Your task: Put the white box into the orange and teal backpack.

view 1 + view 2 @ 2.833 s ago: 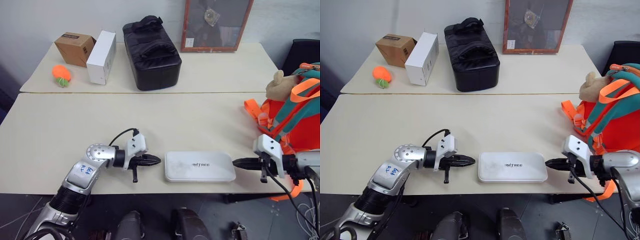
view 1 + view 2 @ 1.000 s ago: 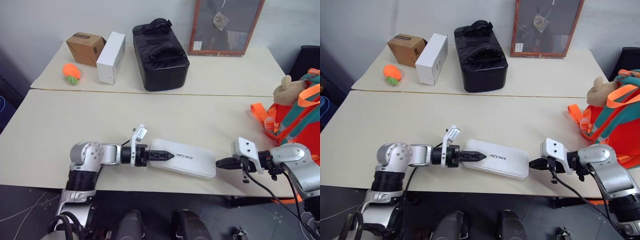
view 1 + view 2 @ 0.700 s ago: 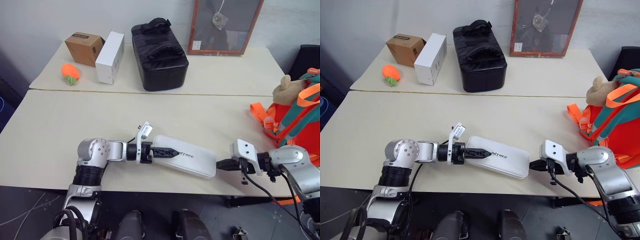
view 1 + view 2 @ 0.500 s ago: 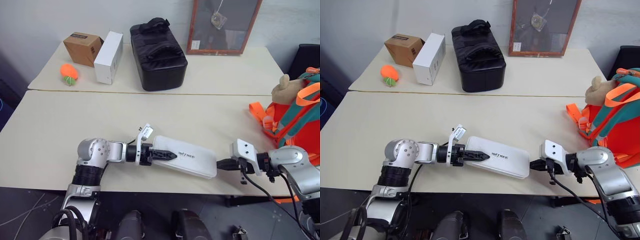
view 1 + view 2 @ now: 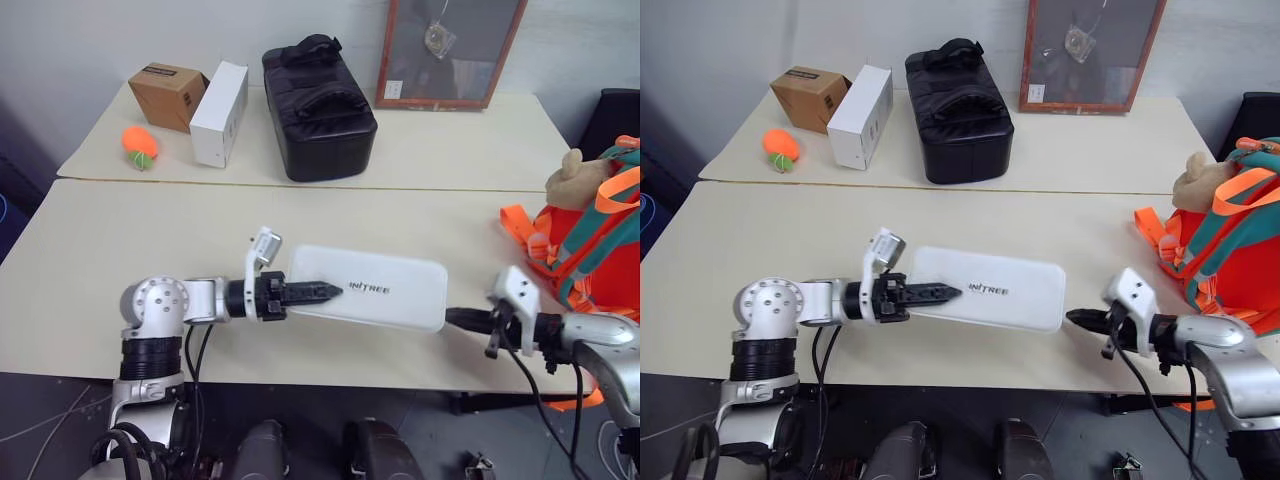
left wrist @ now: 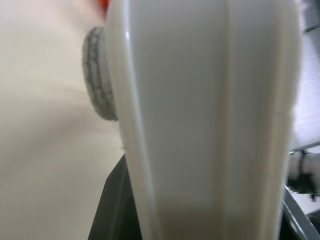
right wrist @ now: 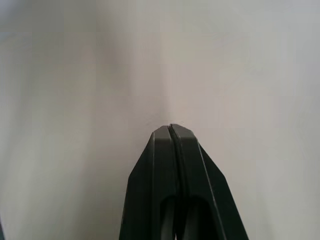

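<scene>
The white box (image 5: 385, 289), flat with dark lettering on top, hangs just above the near table. My left gripper (image 5: 325, 291) is shut on its left end, one black finger lying across the top; in the left wrist view the box's edge (image 6: 210, 120) runs up between the fingers. My right gripper (image 5: 450, 316) is shut on nothing, a short gap beyond the box's right end, and its closed fingertips (image 7: 172, 131) show over bare tabletop. The orange and teal backpack (image 5: 600, 240) stands at the table's right edge with a tan plush toy (image 5: 568, 175) on top.
On the far table stand a black padded bag (image 5: 318, 105), an upright white carton (image 5: 220, 100), a brown cardboard box (image 5: 165, 95) and an orange ball (image 5: 140, 145). A framed picture (image 5: 445, 50) leans on the wall. A seam (image 5: 300, 184) divides the two tables.
The left gripper has closed on the box's left end and lifted it, so the box now lies nearly level off the table. The right gripper has drawn back to the right, away from the box.
</scene>
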Tool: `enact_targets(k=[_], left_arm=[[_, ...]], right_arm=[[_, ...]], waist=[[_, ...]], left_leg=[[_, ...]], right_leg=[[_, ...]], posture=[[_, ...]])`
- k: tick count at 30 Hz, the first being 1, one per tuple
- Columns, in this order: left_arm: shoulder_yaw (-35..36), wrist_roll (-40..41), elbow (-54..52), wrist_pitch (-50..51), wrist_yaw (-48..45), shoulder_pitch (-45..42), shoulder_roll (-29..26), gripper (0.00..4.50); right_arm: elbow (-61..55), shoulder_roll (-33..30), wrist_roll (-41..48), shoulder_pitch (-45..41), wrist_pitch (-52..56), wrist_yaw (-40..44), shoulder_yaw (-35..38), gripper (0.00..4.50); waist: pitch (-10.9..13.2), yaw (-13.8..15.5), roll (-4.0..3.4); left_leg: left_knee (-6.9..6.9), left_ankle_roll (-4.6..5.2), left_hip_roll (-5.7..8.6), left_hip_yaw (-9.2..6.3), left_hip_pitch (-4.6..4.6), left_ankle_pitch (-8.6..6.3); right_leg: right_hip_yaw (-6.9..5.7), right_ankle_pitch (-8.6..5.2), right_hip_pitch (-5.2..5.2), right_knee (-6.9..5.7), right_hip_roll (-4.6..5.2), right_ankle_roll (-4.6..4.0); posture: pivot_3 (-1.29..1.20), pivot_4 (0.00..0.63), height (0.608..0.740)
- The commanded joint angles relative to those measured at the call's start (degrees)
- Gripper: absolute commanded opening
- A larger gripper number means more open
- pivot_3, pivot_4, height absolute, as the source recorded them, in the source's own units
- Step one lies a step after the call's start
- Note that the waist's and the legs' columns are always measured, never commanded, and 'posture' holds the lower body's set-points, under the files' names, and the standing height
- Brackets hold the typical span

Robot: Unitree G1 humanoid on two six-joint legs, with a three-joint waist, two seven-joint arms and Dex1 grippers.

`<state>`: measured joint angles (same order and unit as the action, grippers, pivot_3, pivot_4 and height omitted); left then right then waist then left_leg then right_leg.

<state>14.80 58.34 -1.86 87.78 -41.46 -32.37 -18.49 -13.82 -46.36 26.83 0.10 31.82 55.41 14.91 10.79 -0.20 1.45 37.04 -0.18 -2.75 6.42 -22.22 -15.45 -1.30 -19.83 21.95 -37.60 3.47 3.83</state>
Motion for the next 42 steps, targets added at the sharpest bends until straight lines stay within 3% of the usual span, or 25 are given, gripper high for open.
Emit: enact_targets(k=[1, 4, 7, 11, 20, 27, 30, 40, 42], left_arm=[[6.6, 5.4, -5.0, -2.8, 1.4, 0.4, -0.1, 1.34], [9.7, 5.9, -6.9, -6.3, 4.7, 0.7, 0.1, 1.34], [11.4, 6.5, -8.1, -9.1, 7.0, 0.8, 0.0, 1.34], [12.9, 7.6, -8.3, -13.1, 9.4, 0.5, -0.1, 1.34], [12.5, 10.1, -8.2, -17.4, 10.3, 2.0, -2.3, 1.34], [11.8, 11.2, -8.6, -19.8, 10.1, 4.8, -4.4, 1.34], [12.5, 11.3, -7.8, -21.3, 11.5, 5.0, -4.7, 1.34], [13.5, 13.3, -7.3, -23.4, 16.5, 4.2, -6.7, 1.34], [13.6, 13.3, -7.4, -24.0, 17.8, 3.6, -7.1, 1.34]], right_arm=[[-6.1, 2.2, 6.1, 4.8, 8.5, -8.7, 14.4, 0.90], [-12.5, 3.6, 12.1, 12.2, 13.7, -10.0, 26.2, 1.95], [-13.5, 3.9, 16.9, 13.5, 18.5, -14.0, 35.1, 2.99], [-10.0, 3.1, 17.5, 9.0, 19.8, -20.4, 37.9, 4.41], [3.7, 5.0, 16.2, -9.3, 17.4, -28.7, 29.5, 4.49], [18.2, 8.2, 6.0, -23.3, 2.9, -32.3, 19.3, 4.49], [19.7, 10.3, 7.1, -25.7, 0.7, -30.9, 18.4, 3.94], [17.6, 7.2, 12.0, -28.6, 3.4, -19.8, 14.0, 0.39], [14.4, 5.5, 16.3, -28.9, 7.4, -14.1, 12.4, 0.04]], waist=[[0.0, 0.2, 0.00], [0.0, 0.3, -0.01], [0.0, -0.1, 0.00], [0.0, -0.8, 0.03], [0.0, -1.4, 0.03], [0.0, -1.5, 0.03], [0.0, -1.4, 0.03], [0.0, -1.6, 0.01], [0.1, -1.6, -0.01]], left_leg=[[-0.03, 0.00, 0.01, -0.01, 0.00, 0.00], [-0.05, 0.03, 0.03, -0.02, -0.05, -0.01], [-0.06, 0.09, 0.02, -0.02, -0.05, -0.03], [-0.06, 0.40, 0.02, 0.09, 0.02, -0.18], [-0.14, 0.11, 0.03, 0.24, -0.14, -0.02], [-0.10, 0.06, -0.01, 0.48, -0.26, 0.03], [-0.12, 0.04, -0.02, 0.48, -0.28, 0.04], [-0.11, 0.05, -0.06, 0.52, -0.30, 0.03], [-0.12, 0.04, -0.08, 0.51, -0.30, 0.03]], right_leg=[[0.00, 0.00, 0.00, 0.01, 0.00, 0.00], [-0.02, 0.00, -0.02, 0.12, 0.01, 0.00], [-0.02, 0.00, -0.07, 0.17, -0.01, 0.01], [0.07, 0.03, -0.10, 0.19, -0.01, 0.06], [0.18, 0.03, 0.18, 0.18, -0.07, 0.07], [0.39, 0.04, 0.48, 0.04, -0.15, 0.10], [0.40, 0.04, 0.52, 0.02, -0.16, 0.10], [0.41, 0.05, 0.53, 0.02, -0.16, 0.12], [0.40, 0.05, 0.54, 0.01, -0.17, 0.12]], posture=[[0.00, 0.150, 0.740], [0.00, 0.150, 0.740], [0.00, 0.150, 0.740], [0.00, 0.150, 0.740], [0.00, 0.150, 0.740], [0.00, 0.150, 0.740], [0.00, 0.150, 0.740], [0.00, 0.150, 0.740], [0.00, 0.150, 0.740]])
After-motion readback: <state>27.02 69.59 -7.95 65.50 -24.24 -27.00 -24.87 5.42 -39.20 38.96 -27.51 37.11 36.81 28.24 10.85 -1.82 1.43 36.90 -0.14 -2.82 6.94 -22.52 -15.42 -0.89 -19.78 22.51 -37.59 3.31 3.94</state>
